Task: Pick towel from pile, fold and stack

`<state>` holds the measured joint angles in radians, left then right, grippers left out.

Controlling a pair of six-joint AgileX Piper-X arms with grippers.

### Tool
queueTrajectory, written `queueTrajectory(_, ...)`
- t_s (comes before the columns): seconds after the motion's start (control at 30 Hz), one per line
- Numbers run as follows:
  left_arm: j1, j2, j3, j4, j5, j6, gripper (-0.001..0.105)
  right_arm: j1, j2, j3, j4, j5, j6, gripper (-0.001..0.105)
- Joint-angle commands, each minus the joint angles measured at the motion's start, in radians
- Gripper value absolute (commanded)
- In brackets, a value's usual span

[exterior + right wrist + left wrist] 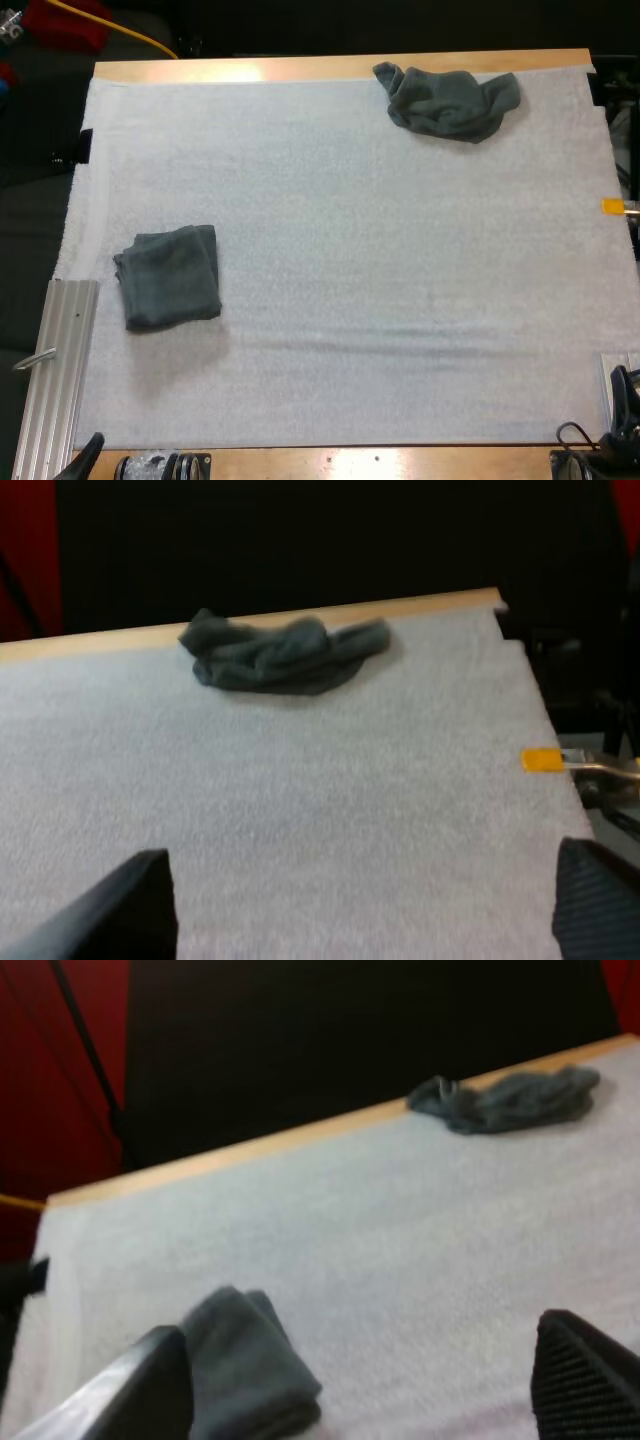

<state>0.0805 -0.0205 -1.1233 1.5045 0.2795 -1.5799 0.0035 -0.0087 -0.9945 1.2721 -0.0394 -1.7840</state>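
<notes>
Crumpled towel (450,100): one item, lying loose in the upper right of the high view. It sits on the white mat (350,330), just short of the far edge of the table (330,68). Neither arm grips or touches it.

Folded towel (170,277): one item, lower left of the high view, flat on the mat and well apart from the crumpled one. Its outline is roughly square, with one side a little uneven. I cannot tell whether it is a single towel or several stacked.

Left gripper (358,1328): my jaws stand wide apart with nothing between them. The folded towel lies just beyond one of them, clear of contact.

Right gripper (362,852): my jaws are likewise spread wide and empty, over bare mat. The crumpled towel lies well ahead, near the far edge.

Assessment: in my judgement at least one towel is finished, folded and set down as the base of the stack. The pile consists of the one crumpled towel. It is to be picked, carried to the open middle of the mat, folded, and laid on the folded towel. None of that is begun as things lie. My right gripper faces the crumpled towel and looks the better placed for the pick.
</notes>
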Motion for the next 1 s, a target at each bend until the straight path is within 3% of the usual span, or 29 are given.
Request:
queueTrajectory(0.0,-0.005,-0.06,0.014,0.002,0.004,-0.017,0.068,0.003,-0.045,-0.005,0.007,-0.01,-0.007,0.074)
queueTrajectory(0.13,-0.005,-0.113,0.058,0.013,0.009,-0.019,0.068,0.003,-0.048,0.003,0.056,-0.01,-0.007,0.074)
queueTrajectory(0.43,-0.005,-0.135,0.163,0.002,0.016,-0.015,0.068,0.003,-0.048,0.072,0.013,-0.01,-0.007,0.074)
queueTrajectory(0.73,-0.005,-0.133,0.34,-0.176,0.016,-0.015,0.068,0.003,-0.045,0.173,-0.172,-0.01,-0.007,0.074)
queueTrajectory(0.97,-0.005,-0.133,0.467,-0.329,0.016,-0.015,0.068,0.003,-0.045,0.267,-0.198,-0.01,-0.007,0.074)
